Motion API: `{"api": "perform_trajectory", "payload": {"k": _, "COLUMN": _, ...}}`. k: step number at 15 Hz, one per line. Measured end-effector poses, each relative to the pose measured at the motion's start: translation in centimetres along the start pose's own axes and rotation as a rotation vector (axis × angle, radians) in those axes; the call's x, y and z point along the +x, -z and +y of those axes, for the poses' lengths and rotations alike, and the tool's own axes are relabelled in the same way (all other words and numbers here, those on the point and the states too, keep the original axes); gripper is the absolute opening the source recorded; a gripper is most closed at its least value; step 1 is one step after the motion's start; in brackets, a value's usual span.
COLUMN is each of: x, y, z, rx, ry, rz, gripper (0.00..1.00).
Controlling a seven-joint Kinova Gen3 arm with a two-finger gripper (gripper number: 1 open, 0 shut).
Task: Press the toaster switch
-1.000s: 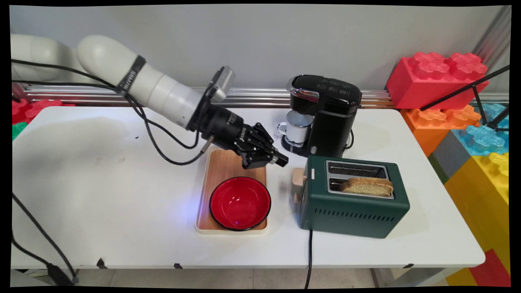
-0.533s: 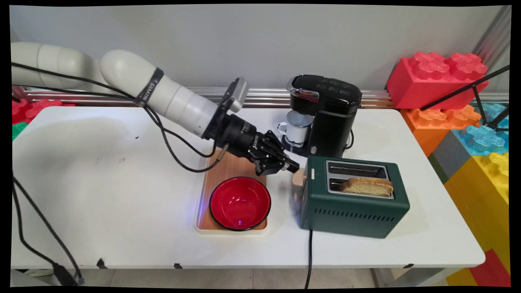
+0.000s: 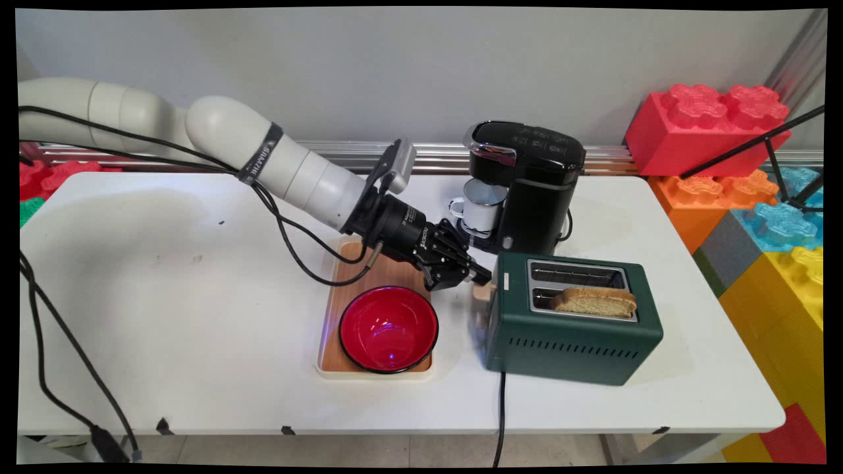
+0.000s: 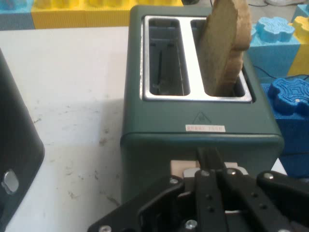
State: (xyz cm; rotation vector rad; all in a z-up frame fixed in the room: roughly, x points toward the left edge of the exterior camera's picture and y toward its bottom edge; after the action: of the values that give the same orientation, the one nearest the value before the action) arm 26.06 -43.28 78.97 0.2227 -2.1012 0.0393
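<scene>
hand (image 3: 479, 274): black, two-fingered, on a white arm (image 3: 290, 174) reaching in from the left; fingers (image 4: 208, 162) pressed together with no gap, nothing between them; tips on the top of the beige lever (image 3: 483, 293) at the left end of the toaster.

toaster (image 3: 573, 329): dark green, two slots, on the surface (image 3: 164, 316) right of centre; black cord (image 3: 500, 415) running off the near edge. in the hand view a small label sits on its top near the lever end.

slice of bread (image 3: 595, 301): browned crust, standing up out of the near slot, well proud of the top; the far slot holds nothing.

bowl (image 3: 388, 329): red inside, black rim, sitting on the near half of the tray, left of the toaster and apart from it.

tray (image 3: 342, 303): wood-coloured with pale rim, partly under the hand and wrist.

coffee machine (image 3: 527, 187): black, behind the toaster, close to it.

mug (image 3: 481, 205): white enamel with dark rim, standing under the machine's spout on its drip platform.

large toy bricks (image 3: 711, 128): red, orange, blue, yellow, stacked off the right end of the surface; more red and green at far left (image 3: 39, 181).
</scene>
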Motion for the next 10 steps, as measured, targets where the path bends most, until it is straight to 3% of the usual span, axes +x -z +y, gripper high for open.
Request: {"api": "perform_trajectory", "payload": {"k": 10, "x": -1.4, "y": -1.3, "z": -0.1, "rx": -0.001, "ry": 0.007, "rz": -0.023, "gripper": 0.00}}
